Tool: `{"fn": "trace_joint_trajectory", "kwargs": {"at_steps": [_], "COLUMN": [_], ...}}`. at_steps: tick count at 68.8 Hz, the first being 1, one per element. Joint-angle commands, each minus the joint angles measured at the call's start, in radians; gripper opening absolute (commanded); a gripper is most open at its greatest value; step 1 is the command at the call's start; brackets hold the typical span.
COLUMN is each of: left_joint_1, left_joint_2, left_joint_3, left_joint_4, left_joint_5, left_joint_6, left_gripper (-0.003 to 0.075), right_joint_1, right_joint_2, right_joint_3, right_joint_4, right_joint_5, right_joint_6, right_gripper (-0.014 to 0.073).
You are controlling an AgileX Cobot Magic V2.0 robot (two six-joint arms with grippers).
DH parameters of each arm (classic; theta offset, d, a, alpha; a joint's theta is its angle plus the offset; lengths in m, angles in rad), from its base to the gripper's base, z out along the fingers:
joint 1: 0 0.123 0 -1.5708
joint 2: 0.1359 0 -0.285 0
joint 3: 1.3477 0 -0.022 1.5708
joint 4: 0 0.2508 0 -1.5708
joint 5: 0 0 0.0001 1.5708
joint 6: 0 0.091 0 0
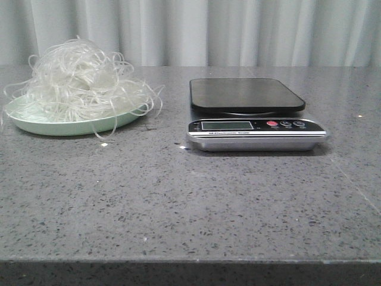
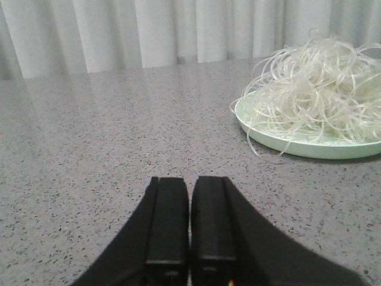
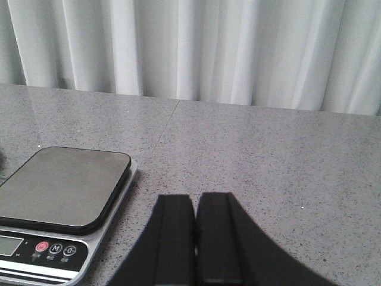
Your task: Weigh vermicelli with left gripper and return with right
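The vermicelli (image 1: 77,80) sits heaped on a pale green plate (image 1: 41,124) to the left of the kitchen scale (image 1: 253,113) on the grey speckled desk (image 1: 178,196), with loose strands hanging over the plate's rim on the side nearest the scale. The front view shows no arms; only the wrist views reveal them. The left wrist view shows the left claw (image 2: 189,238) with its fingers pressed together, holding nothing, low over the desk and well apart from the plate. The right wrist view shows the right claw (image 3: 195,250) likewise closed and empty, just beside the scale, whose dark platform (image 3: 62,187) is bare and whose display and buttons face the robot.
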Motion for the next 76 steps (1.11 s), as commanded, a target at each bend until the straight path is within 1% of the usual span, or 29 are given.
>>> {"fn": "trace_joint_trajectory", "kwargs": {"at_steps": [1, 33, 41, 48, 55, 63, 76], "left_joint_1": [0.005, 0.005, 0.005, 0.005, 0.005, 0.005, 0.005], "left_joint_2": [-0.018, -0.018, -0.018, -0.018, -0.018, -0.018, -0.018], "left_joint_3": [0.007, 0.007, 0.007, 0.007, 0.007, 0.007, 0.007], "left_joint_4": [-0.011, -0.011, -0.011, -0.011, -0.011, -0.011, -0.011], "left_joint_5": [-0.071, -0.071, -0.071, -0.071, -0.071, -0.071, -0.071], "left_joint_6": [-0.010, -0.010, -0.010, -0.010, -0.010, -0.010, -0.010], "left_gripper": [0.0137, 0.0137, 0.0137, 0.0137, 0.0137, 0.0137, 0.0137], "right_joint_1": [-0.008, -0.008, -0.040, -0.109, -0.157, -0.164, -0.164], "right_joint_2": [0.006, 0.006, -0.010, -0.053, -0.106, -0.170, -0.258], "right_joint_3": [-0.028, -0.024, 0.000, 0.060, 0.125, 0.212, 0.364], "right_joint_4": [-0.006, -0.006, 0.017, 0.055, 0.056, 0.054, 0.054], "right_joint_5": [-0.076, -0.082, -0.084, -0.084, -0.094, -0.149, -0.314], "right_joint_6": [-0.005, -0.005, -0.005, -0.005, -0.005, -0.005, -0.005], "right_gripper": [0.0151, 0.0151, 0.0151, 0.0151, 0.0151, 0.0151, 0.0151]}}
